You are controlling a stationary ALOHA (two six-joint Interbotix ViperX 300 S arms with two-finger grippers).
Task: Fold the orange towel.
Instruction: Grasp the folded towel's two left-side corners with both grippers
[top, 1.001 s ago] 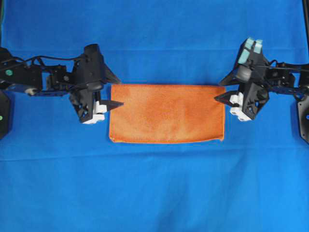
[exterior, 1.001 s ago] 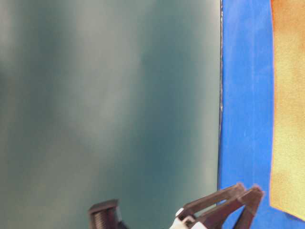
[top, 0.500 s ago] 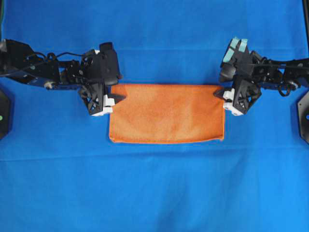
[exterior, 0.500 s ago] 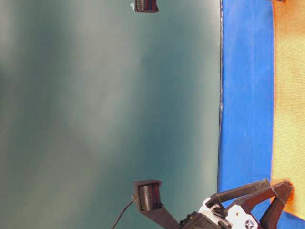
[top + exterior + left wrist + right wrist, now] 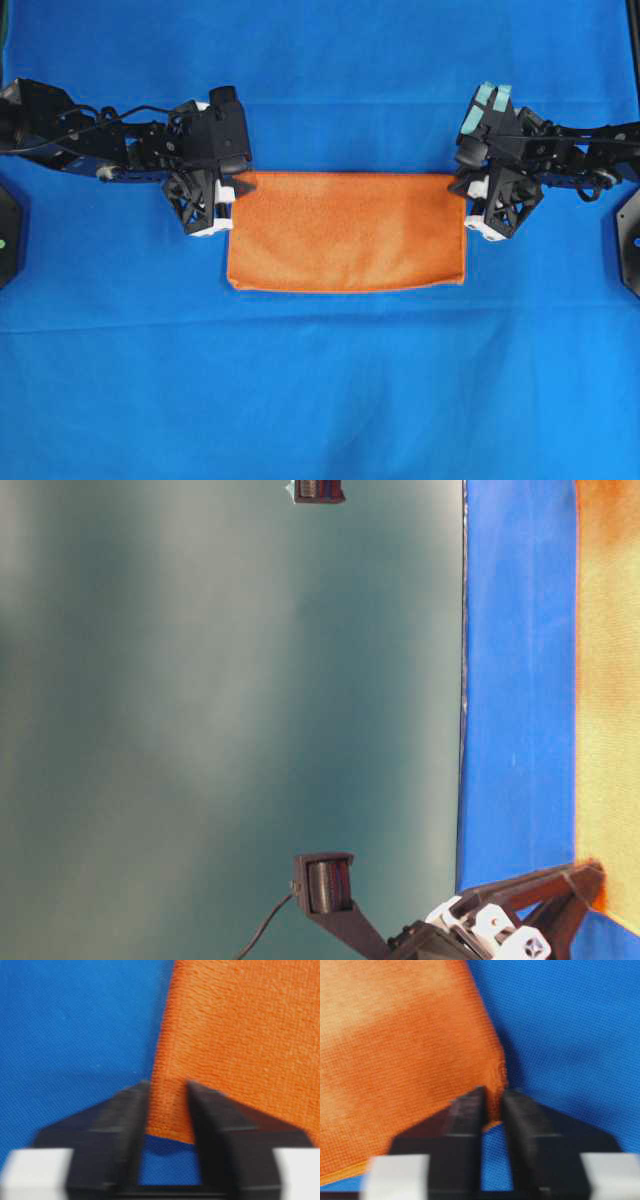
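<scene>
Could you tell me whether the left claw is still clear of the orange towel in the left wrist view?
No, the left claw has its two fingers pinched on the corner of the orange towel.

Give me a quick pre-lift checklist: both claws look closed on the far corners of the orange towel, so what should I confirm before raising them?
1. Left claw pinches the orange towel at its corner: ok, cloth sits between the fingers in the left wrist view.
2. Right claw pinches the opposite far corner: ok, though only a thin edge of cloth is caught.
3. Both layers of the folded towel are gripped: cannot tell.
4. Towel lies flat and rectangular, without wrinkles: ok in the overhead view.
5. Claws sit level with each other along the far edge: ok.
6. Blue cloth is not caught in either grip: cannot tell; it lies directly under the fingertips.
</scene>
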